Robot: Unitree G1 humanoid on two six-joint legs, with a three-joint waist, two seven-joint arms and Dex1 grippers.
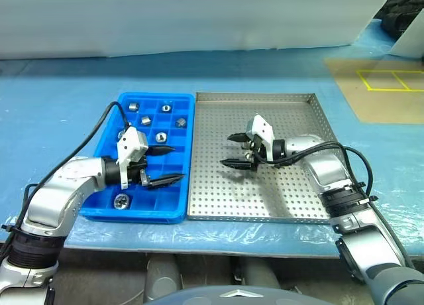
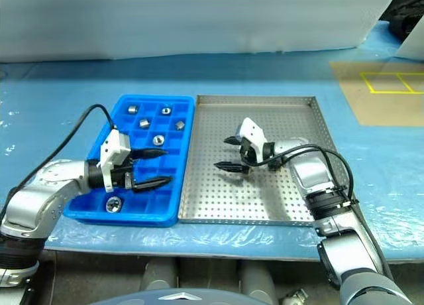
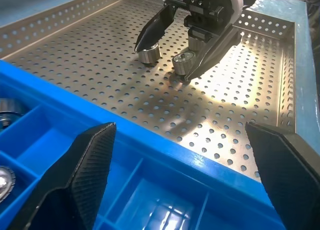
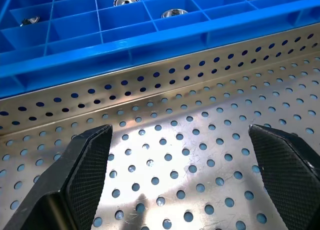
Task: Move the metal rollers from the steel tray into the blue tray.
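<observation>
A workshop or robot test bay: a counter (image 1: 59, 106) under blue plastic sheeting, a perforated steel tray (image 1: 318, 113), a compartmented blue tray (image 1: 109, 136), yellow floor-marking tape (image 1: 391, 79) far right.

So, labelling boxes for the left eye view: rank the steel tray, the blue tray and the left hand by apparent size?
1. steel tray
2. blue tray
3. left hand, smallest though nearer the camera

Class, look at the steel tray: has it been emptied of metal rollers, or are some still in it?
Not empty. Two metal rollers still sit on the steel tray, beside the open right gripper.
</observation>
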